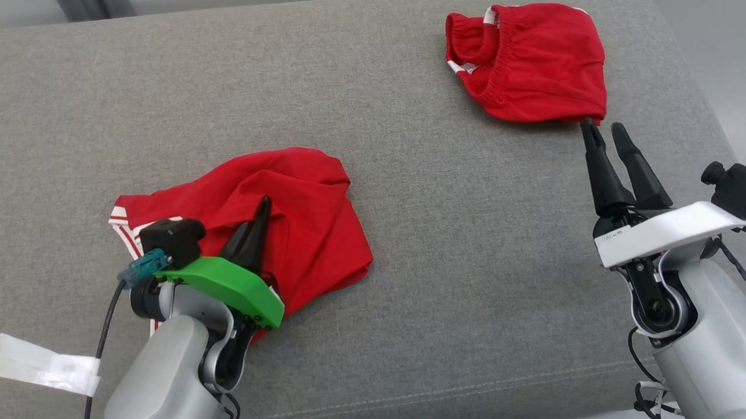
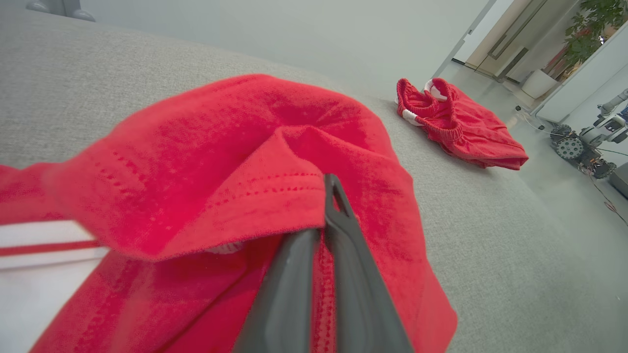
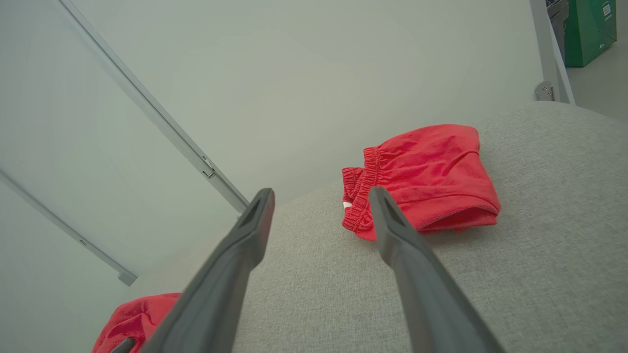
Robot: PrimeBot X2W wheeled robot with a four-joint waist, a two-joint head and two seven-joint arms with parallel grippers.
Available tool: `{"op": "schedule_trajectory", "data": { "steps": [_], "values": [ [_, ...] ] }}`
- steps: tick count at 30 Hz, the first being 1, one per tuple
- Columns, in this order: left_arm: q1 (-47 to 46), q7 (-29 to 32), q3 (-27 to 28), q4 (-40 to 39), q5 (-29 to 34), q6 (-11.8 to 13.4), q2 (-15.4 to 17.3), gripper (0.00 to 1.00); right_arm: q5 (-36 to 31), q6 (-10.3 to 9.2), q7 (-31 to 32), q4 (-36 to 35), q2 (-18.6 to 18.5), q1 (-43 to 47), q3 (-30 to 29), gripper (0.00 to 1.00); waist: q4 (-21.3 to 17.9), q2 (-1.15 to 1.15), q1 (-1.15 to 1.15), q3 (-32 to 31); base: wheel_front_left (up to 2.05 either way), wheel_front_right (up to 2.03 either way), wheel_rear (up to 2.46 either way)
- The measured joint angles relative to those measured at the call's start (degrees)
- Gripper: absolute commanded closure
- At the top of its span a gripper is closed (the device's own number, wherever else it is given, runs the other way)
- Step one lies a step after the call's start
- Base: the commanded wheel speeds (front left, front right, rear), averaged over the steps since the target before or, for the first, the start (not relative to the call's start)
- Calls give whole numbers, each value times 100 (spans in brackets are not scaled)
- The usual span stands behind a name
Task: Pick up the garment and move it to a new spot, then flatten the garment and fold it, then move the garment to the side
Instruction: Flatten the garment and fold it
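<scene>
The bench (image 1: 423, 192) is a wide grey upholstered pad. Its far edge runs along the top of the head view, its right end rounds off and falls away to the floor, and a stitched seam follows its near edge.

The crumpled red garment (image 1: 313, 220) lies on the near left part of the bench, bunched into loose folds, with a white band with red stripes (image 1: 123, 224) at its left side. Its right hem reaches about the middle of the bench, and its near side reaches toward the near seam under the left arm.

The left gripper (image 1: 263, 207) is clenched on this garment. In the left wrist view the two dark fingers (image 2: 343, 255) lie pressed together with a strip of red cloth between them, and a stitched hem fold sits right at their tips.

A pair of folded red shorts (image 1: 539, 60) rests at the far right corner, close to the far edge and to the rounded right end. The right gripper (image 1: 603, 127) is released, its fingers spread, with the tips just beside the near right corner of the shorts; whether they touch the cloth cannot be told.

Between the two red pieces the grey pad lies bare across the middle and along the near right edge. A white tape flag hangs on the cable beside the left arm
</scene>
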Motion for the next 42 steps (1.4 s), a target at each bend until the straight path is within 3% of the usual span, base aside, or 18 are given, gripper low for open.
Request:
{"op": "schedule_trajectory", "data": {
  "steps": [5,16,21,25,26,27,28,39,42],
  "values": [
    [286,21,156,-127,-99,-18,156,100,-43,1,0,-2,54,168,-49,0,158,0,0,-94,0,0,0],
    [464,821,697,-192,-272,-20,1385,100,-182,4,0,1,134,312,138,0,448,0,0,-322,0,0,0],
    [669,1191,691,-151,-502,-20,1481,100,-182,51,-1,42,166,354,185,0,382,0,0,-383,0,0,0],
    [774,1325,402,-169,-547,-70,1243,100,-181,51,0,69,149,415,148,0,341,0,0,-415,0,0,0],
    [775,1326,383,-176,-573,-71,1171,75,-181,51,-1,86,144,415,141,0,340,0,0,-427,0,0,0],
    [776,1322,371,-190,-580,-71,1123,42,-181,51,0,92,143,416,141,0,339,0,0,-439,0,0,0],
    [776,1311,365,-201,-580,-71,1106,0,-181,51,0,99,144,417,145,0,339,0,0,-453,0,0,0],
    [786,644,379,-697,-146,-63,1260,0,-192,52,0,163,132,533,177,0,482,0,0,-601,0,0,0],
    [844,460,386,-825,2,36,1272,0,-258,52,0,141,86,533,135,0,547,0,0,-646,0,0,0]
  ]
}}
